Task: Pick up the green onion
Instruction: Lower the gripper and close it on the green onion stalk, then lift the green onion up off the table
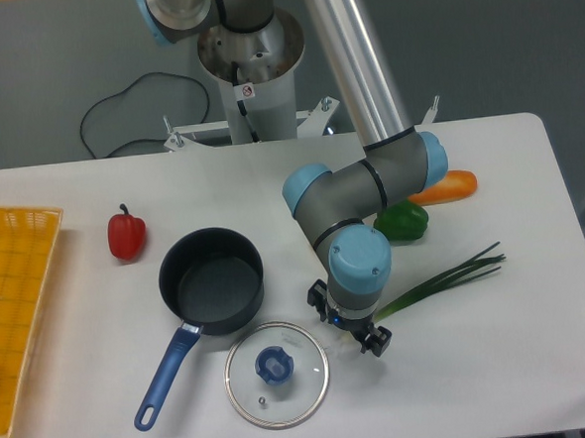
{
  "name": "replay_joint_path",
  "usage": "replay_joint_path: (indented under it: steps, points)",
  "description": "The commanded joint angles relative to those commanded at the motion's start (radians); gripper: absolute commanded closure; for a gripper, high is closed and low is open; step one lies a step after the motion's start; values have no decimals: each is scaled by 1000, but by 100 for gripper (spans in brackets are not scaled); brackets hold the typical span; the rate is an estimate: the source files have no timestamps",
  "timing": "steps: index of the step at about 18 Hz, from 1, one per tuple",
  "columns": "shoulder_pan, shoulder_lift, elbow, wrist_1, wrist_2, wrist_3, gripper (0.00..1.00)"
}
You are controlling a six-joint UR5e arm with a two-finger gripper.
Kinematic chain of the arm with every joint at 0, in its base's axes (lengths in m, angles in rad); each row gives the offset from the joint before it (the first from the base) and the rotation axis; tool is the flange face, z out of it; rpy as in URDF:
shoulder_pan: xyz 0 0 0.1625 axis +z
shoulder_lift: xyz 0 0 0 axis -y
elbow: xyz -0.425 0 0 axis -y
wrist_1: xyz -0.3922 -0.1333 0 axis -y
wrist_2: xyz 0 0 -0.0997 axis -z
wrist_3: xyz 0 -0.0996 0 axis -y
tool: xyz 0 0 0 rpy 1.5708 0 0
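The green onion (445, 277) lies on the white table, its dark green leaf tips pointing right toward (499, 258); its bulb end runs under the gripper and is hidden. My gripper (351, 327) points straight down over that left end of the stalk, low at the table. Its black fingers (378, 341) stand either side of the stalk's hidden end. The jaws are wide open; from above I cannot tell whether they touch the onion.
A green bell pepper (403, 221) and a carrot (445, 186) lie behind the arm's wrist. A dark pot (211, 282) with blue handle and a glass lid (276, 373) sit to the left. A red pepper (127, 235) and a yellow basket (14, 296) are farther left.
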Motion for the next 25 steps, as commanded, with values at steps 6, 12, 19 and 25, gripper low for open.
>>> replay_joint_path:
  steps: [6,12,19,25]
  points:
    - [-2,0,2,0,2,-6,39]
    - [-3,-2,5,-2,2,-25,67]
    - [-3,2,15,-2,0,-25,77]
    - [-3,12,55,-9,3,-17,77]
